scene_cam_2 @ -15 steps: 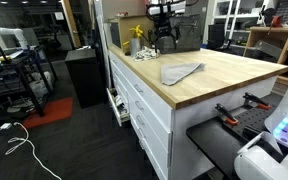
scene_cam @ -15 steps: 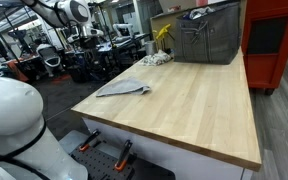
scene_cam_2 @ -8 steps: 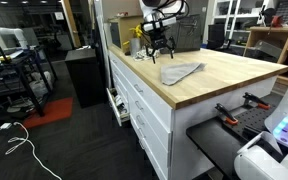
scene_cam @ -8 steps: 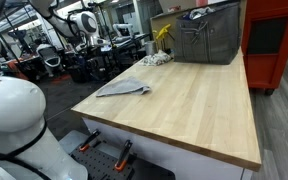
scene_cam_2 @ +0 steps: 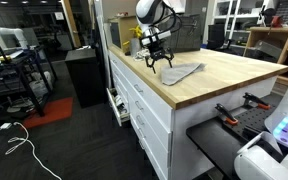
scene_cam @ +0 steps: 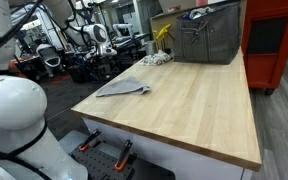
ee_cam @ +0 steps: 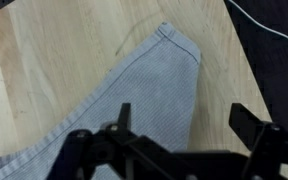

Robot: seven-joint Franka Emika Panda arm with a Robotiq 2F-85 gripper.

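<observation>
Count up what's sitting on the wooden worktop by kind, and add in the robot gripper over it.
Grey cloth: 1
Grey fabric bag: 1
Yellow item, too blurred to name: 1
Gripper, open above the cloth: 1
Total: 4
Small pale bits beside the yellow item are too blurred to count.

A pale wooden worktop (scene_cam: 199,100) tops a white cabinet of drawers (scene_cam_2: 144,108). At its far end stands a grey fabric bag (scene_cam: 206,42), with a yellow object (scene_cam: 163,33) just beside it. A red tool cabinet (scene_cam: 276,40) stands to the right of the bag. In an exterior view a white cable (scene_cam_2: 19,146) trails over the dark floor, near a black cabinet (scene_cam_2: 84,75).
</observation>
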